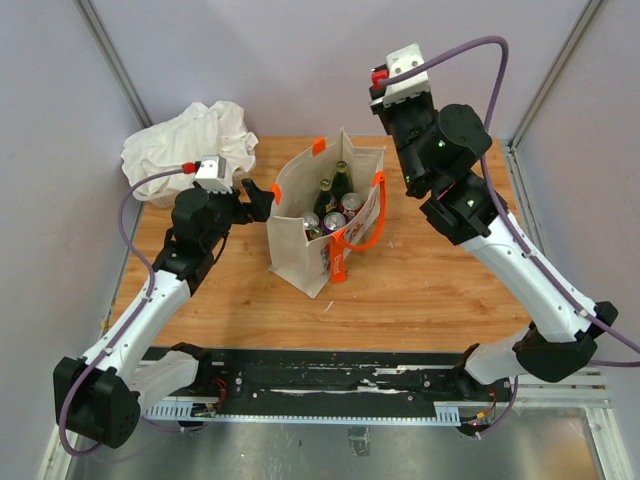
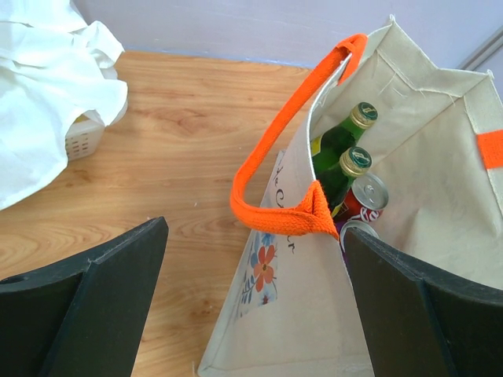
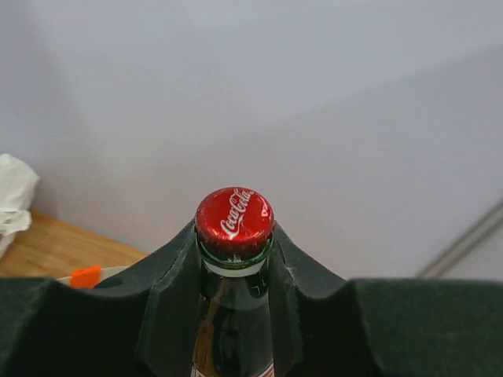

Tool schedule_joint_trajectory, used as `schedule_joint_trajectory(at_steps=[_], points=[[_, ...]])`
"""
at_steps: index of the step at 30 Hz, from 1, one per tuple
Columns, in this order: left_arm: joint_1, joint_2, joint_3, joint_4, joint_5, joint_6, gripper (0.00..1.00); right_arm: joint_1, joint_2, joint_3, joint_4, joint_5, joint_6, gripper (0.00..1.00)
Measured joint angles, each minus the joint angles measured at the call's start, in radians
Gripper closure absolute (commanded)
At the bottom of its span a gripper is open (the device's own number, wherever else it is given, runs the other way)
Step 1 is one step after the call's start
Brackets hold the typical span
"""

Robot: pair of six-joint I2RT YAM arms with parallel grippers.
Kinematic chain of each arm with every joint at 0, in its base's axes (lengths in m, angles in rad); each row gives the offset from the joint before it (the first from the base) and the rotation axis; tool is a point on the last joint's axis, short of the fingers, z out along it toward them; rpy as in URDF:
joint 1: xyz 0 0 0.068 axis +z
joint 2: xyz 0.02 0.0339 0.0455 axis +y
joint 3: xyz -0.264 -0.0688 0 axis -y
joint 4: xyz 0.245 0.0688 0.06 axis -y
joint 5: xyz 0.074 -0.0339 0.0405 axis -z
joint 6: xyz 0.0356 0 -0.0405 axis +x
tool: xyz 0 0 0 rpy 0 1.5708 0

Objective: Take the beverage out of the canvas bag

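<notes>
The cream canvas bag with orange handles stands mid-table. It holds two green bottles and several cans. My right gripper is raised high above the bag's far right. It is shut on the neck of a dark glass cola bottle with a red cap. My left gripper is open at the bag's left side, its jaws outside the bag's near wall. An orange handle lies just ahead of it.
A white cloth heap lies at the back left over a white basket. An orange strap tag hangs on the bag's front. Grey walls enclose the table on three sides.
</notes>
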Motion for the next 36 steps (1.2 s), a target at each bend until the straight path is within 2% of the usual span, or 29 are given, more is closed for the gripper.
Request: schedule_joint_trajectory(at_steps=[4, 11, 19, 27, 36], points=[[0.0, 0.0, 0.0, 0.0, 0.003, 0.0, 0.01, -0.116, -0.036, -0.053, -0.009, 0.059, 0.021, 0.99], [0.0, 0.0, 0.0, 0.0, 0.016, -0.001, 0.01, -0.397, -0.12, -0.237, -0.066, 0.053, 0.203, 0.99], [0.0, 0.0, 0.001, 0.001, 0.019, -0.007, 0.01, -0.604, -0.115, -0.455, -0.072, -0.1, 0.41, 0.99], [0.0, 0.004, 0.001, 0.002, 0.015, -0.011, 0.01, -0.698, -0.028, -0.59, 0.048, -0.227, 0.5, 0.99], [0.0, 0.006, 0.0, 0.002, -0.009, -0.021, 0.0, -0.741, 0.122, -0.702, 0.363, -0.302, 0.53, 0.99]])
